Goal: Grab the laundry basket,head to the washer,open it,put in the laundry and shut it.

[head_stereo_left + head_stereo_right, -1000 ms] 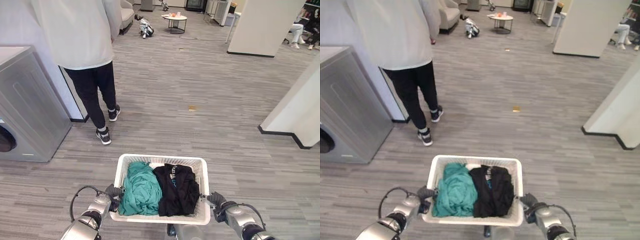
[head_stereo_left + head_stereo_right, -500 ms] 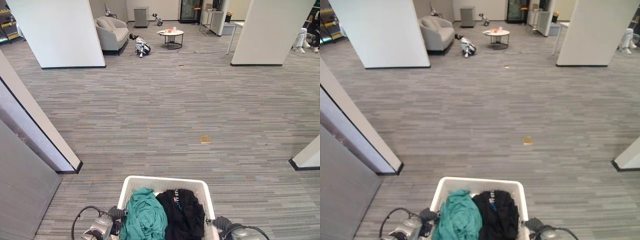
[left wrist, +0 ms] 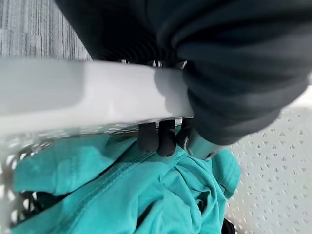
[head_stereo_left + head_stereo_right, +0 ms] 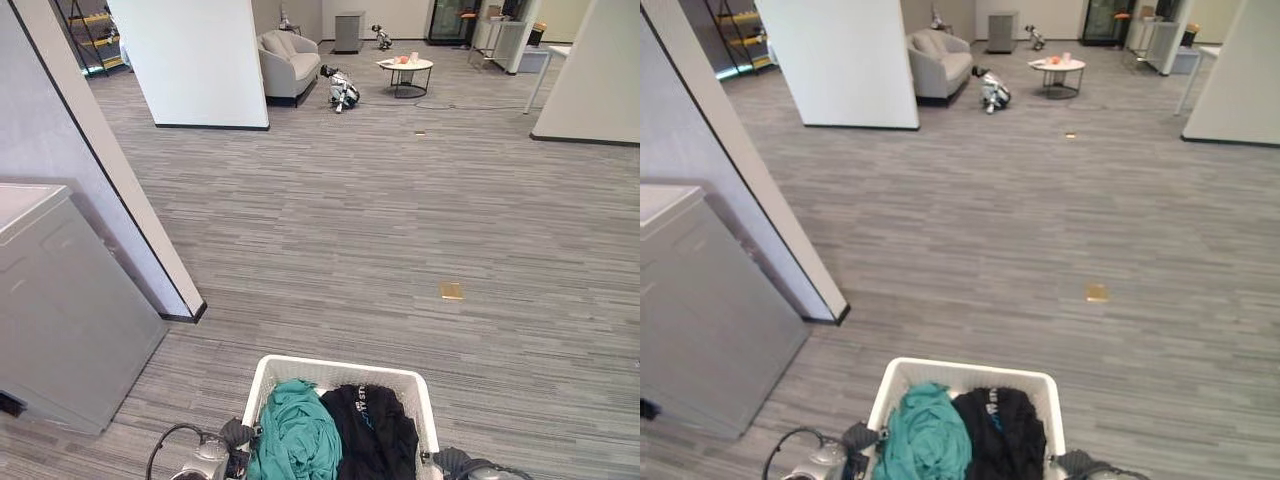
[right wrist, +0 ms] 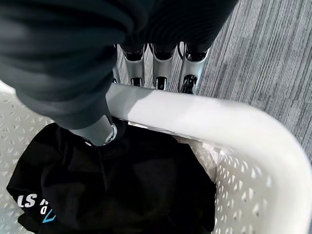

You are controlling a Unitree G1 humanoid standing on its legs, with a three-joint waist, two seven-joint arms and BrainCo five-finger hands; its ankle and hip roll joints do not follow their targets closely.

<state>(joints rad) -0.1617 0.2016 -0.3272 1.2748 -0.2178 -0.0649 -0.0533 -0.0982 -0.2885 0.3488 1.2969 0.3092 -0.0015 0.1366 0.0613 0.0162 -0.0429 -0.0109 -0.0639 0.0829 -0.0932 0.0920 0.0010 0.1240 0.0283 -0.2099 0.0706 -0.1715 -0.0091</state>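
View has swung vs 0.5 s ago — washer (image 4: 70, 310) back in sight ahead-left of L hand (image 4: 238, 436); person seen 1 s ago gone. Things themselves unmoved; robot turning toward machine. Basket (image 4: 340, 368) carried betw both hands: L fingers (image 3: 157, 139) hooked over rim, R hand (image 5: 100, 127) clamped on opposite rim. Teal cloth (image 4: 295, 435) nearer L hand, black garment (image 4: 372, 432) nearer R. Carry leg underway — door not yet opened.

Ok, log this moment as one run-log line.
phase: carrying to washer | left hand: shut on laundry basket rim | right hand: shut on rim | load: teal garment, black garment | washer: front-left
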